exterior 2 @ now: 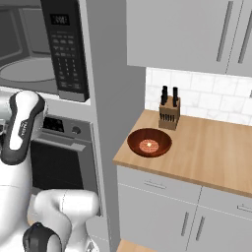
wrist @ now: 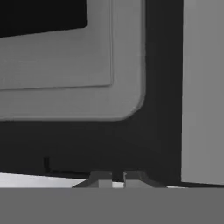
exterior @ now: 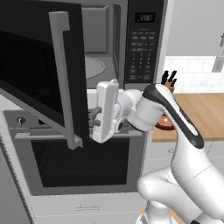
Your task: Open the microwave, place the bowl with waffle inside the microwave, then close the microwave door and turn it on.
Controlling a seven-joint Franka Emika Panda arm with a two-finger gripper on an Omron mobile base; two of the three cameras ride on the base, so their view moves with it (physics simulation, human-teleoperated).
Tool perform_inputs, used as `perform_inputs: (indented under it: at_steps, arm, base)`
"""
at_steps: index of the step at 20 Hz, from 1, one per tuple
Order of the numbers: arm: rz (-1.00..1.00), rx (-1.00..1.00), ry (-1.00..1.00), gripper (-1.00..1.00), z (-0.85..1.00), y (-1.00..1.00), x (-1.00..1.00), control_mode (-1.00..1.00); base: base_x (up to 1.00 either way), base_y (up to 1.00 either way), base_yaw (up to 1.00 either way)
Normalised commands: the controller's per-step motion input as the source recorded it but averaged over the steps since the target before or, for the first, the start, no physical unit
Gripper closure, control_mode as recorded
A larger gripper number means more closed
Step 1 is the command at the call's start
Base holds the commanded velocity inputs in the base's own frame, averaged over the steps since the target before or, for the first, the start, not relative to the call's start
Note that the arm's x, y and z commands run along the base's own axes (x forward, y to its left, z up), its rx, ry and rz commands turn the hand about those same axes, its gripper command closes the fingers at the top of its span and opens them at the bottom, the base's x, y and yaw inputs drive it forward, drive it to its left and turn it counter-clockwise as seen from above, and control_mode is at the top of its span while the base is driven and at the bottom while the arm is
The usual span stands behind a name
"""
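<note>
At the upper left of the left base view the microwave door (exterior: pixel 39 70) stands swung open, a wide black panel with a dark glass window, its long silver bar handle (exterior: pixel 64 76) running top to bottom along the free edge, which points out toward the camera. Behind it the microwave (exterior: pixel 131 48) shows its grey cavity and the round glass turntable (exterior: pixel 94 68), with the dark keypad strip (exterior: pixel 143 48) and small display at the right. The gripper (exterior: pixel 92 117) sits at middle frame, just beside the lower edge of the door; its two fingers lie close together with only a thin gap, and nothing is visible between them. Below is the wall oven (exterior: pixel 78 162) with its horizontal handle.

The right base view gives what the left one mostly hides: the bowl with waffle (exterior 2: pixel 149 142) stands upright on the wooden counter (exterior 2: pixel 206 152) at middle frame, well apart from the microwave (exterior 2: pixel 44 54) at upper left. It is a round reddish-brown bowl, mouth up, with the pale tan waffle in its centre and no long axis to speak of. A knife block (exterior 2: pixel 169 114) stands just behind it against the tiled wall. In the left base view only part of the bowl, with some of the waffle in it, peeks out behind the arm at middle right.

The hand view looks close onto the door's black frame (wrist: pixel 162 87) and a grey rounded panel (wrist: pixel 70 92), with the fingertips (wrist: pixel 101 179) nearly together at the bottom.
</note>
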Motion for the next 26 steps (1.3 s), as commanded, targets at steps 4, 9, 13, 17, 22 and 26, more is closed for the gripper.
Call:
perform_inputs:
  at_steps: [4, 9, 13, 17, 22, 26]
  arm:
    - [0.29, 0.05, -0.07, 1.00, 0.00, 0.66, 0.23, -1.00]
    - [0.20, 0.01, -0.09, 1.00, -0.02, 0.62, 0.07, -1.00]
    - [0.10, 0.01, -0.18, 1.00, 0.00, 0.57, -0.10, -1.00]
    - [0.02, 0.02, -0.30, 1.00, 0.00, 0.28, -0.58, -1.00]
    - [-0.15, 0.19, -0.46, 1.00, -0.17, -0.92, -0.79, -1.00]
    - [-0.15, 0.25, -0.43, 1.00, -0.07, -1.00, -0.38, -1.00]
  base:
    - [0.00, 0.00, 0.00]
    - [0.00, 0.00, 0.00]
    - [0.00, 0.00, 0.00]
    - [0.00, 0.00, 0.00]
    - [0.00, 0.00, 0.00]
    - [0.00, 0.00, 0.00]
